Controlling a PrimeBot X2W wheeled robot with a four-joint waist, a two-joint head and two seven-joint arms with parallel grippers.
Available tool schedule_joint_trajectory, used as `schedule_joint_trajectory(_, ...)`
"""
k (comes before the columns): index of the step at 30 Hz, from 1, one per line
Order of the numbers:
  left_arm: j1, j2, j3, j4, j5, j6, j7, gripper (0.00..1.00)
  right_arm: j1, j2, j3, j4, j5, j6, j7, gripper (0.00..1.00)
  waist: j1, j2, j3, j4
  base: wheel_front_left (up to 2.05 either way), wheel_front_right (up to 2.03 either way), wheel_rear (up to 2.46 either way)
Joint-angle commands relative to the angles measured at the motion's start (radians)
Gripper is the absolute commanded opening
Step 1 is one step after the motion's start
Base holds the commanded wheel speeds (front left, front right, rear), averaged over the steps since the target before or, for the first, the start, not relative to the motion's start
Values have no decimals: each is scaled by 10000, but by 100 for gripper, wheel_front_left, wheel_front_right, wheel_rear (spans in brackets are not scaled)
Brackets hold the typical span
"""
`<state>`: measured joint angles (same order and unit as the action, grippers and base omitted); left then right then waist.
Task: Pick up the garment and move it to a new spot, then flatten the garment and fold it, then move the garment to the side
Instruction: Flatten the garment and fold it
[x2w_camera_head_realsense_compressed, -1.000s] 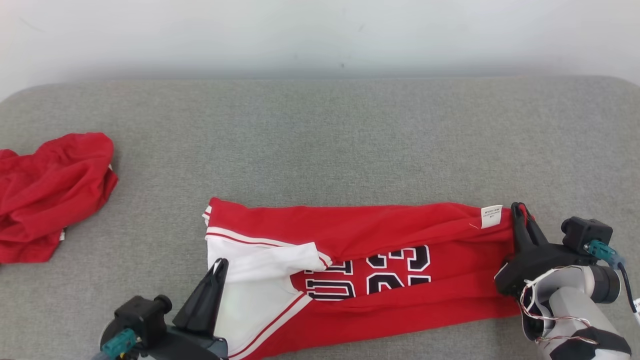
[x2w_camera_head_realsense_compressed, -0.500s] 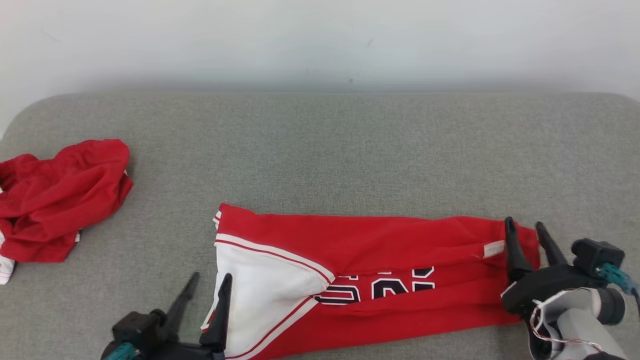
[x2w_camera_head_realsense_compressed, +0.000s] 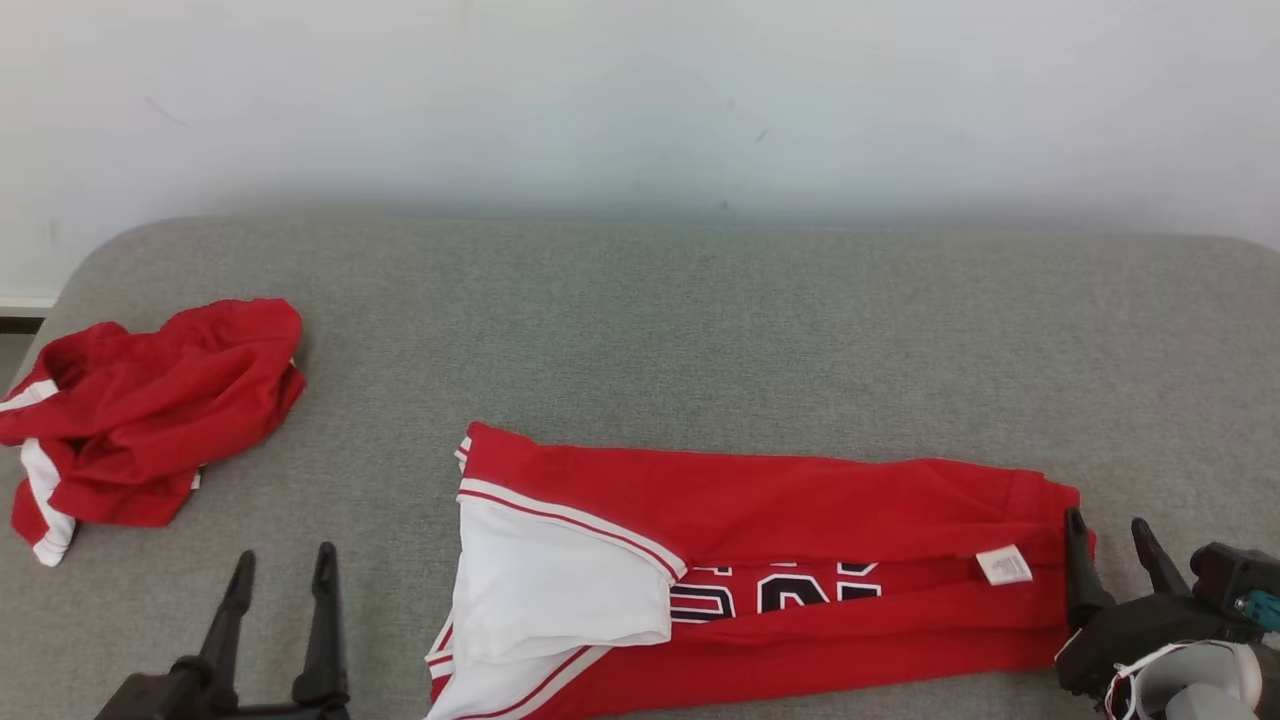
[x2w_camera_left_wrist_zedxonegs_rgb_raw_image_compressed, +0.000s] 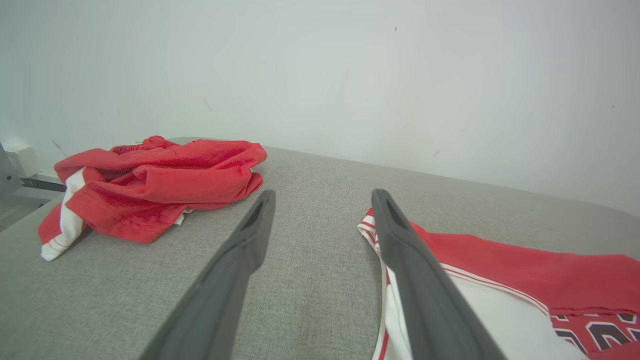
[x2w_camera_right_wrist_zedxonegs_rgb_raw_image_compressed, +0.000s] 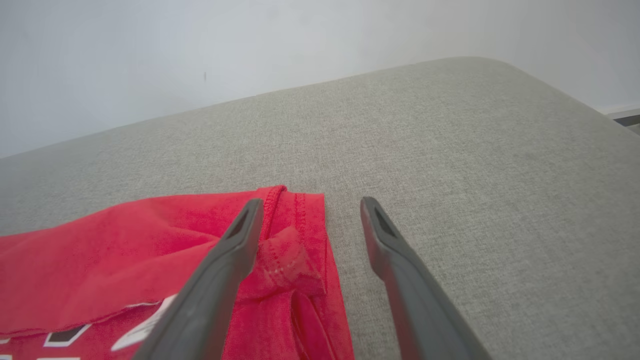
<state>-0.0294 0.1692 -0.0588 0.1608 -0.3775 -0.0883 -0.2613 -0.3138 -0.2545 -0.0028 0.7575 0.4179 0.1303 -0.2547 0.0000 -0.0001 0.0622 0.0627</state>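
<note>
The garment (x2w_camera_head_realsense_compressed: 760, 560) is a red jersey with white trim and black numbers, folded into a long strip across the near part of the grey table (x2w_camera_head_realsense_compressed: 640, 320). Its white-lined end (x2w_camera_left_wrist_zedxonegs_rgb_raw_image_compressed: 500, 310) lies at the left, its hem (x2w_camera_right_wrist_zedxonegs_rgb_raw_image_compressed: 295, 235) at the right. My left gripper (x2w_camera_head_realsense_compressed: 282, 570) stands open left of the white end, apart from the cloth, with bare table between its fingers (x2w_camera_left_wrist_zedxonegs_rgb_raw_image_compressed: 235, 265). Over the hem's right edge my right gripper (x2w_camera_head_realsense_compressed: 1107, 538) stands open, its left finger (x2w_camera_right_wrist_zedxonegs_rgb_raw_image_compressed: 220, 270) above the red cloth, holding nothing.
A second red garment (x2w_camera_head_realsense_compressed: 150, 410) with white trim lies crumpled at the table's left edge, also in the left wrist view (x2w_camera_left_wrist_zedxonegs_rgb_raw_image_compressed: 150, 185). A pale wall (x2w_camera_head_realsense_compressed: 640, 90) runs behind the table. The table's rounded right corner (x2w_camera_right_wrist_zedxonegs_rgb_raw_image_compressed: 500, 75) is at the far back, well away from my right gripper.
Both grippers have gone from shut on the jersey's ends to open, and the cloth has dropped flat. The left gripper has drawn away to the left. The head camera has tilted, shifting the whole picture.
</note>
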Motion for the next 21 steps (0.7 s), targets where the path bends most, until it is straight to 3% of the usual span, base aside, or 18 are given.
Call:
schedule_joint_trajectory(1,247,-174,266,-140,280,-30,-30,100,-92,-36,-54,249,-132,9,-5,100,0,1,-79,114,0,0,0)
schedule_joint_trajectory(16,1212,-851,1517,-422,1751,-320,-30,100,-559,235,60,2716,-506,9,226,100,0,1,-519,430,0,0,0)
schedule_joint_trajectory(21,1347,-970,1427,-156,2113,-390,-30,100,-833,368,244,3394,-450,9,255,100,0,1,-538,387,0,0,0)
